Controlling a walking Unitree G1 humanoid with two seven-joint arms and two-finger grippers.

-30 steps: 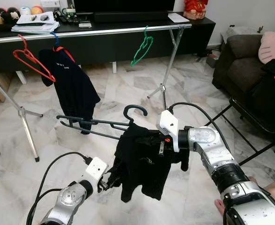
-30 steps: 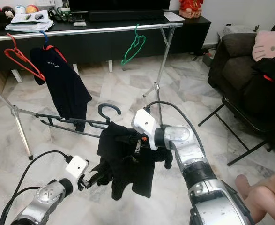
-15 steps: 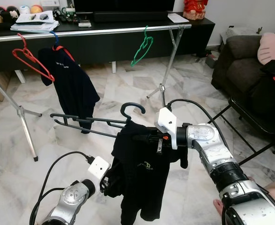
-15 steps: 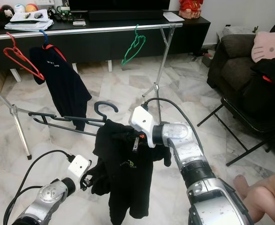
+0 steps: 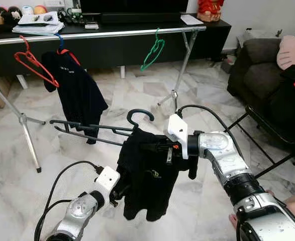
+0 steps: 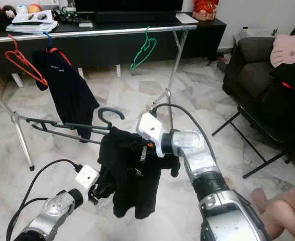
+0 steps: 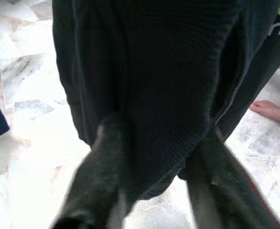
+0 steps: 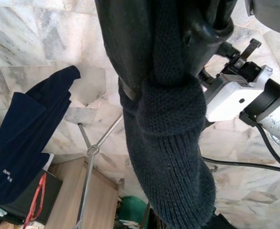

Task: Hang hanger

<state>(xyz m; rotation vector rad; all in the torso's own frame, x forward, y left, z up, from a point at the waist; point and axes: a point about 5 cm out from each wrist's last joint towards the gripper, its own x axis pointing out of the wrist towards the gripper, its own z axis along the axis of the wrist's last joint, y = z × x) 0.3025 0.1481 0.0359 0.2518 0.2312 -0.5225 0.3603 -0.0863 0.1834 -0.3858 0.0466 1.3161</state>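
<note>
- My right end effector (image 5: 155, 147) is pinched on the black hanger (image 5: 99, 129) near its neck, holding it out in front of me, hook up, well short of the rail (image 5: 94, 34).
- A black top (image 5: 150, 173) is draped over the hanger's near end. A second ago it hung bunched; half a second ago it dropped long; now its hem is drawn up again.
- My left end effector (image 5: 118, 192) is at the top's lower left edge. In the left wrist view its fingers (image 7: 99, 176) sit either side of a fold of fabric, pressed on it as far as I can judge.
- The hanger has drifted slightly left and up against the floor tiles, and the camera has barely shifted, so I read that as a real lift.
- On the rail hang a red hanger (image 5: 34, 64), a navy shirt (image 5: 77, 90) and a green hanger (image 5: 153, 51); the gap between shirt and green hanger looks like my target.
</note>
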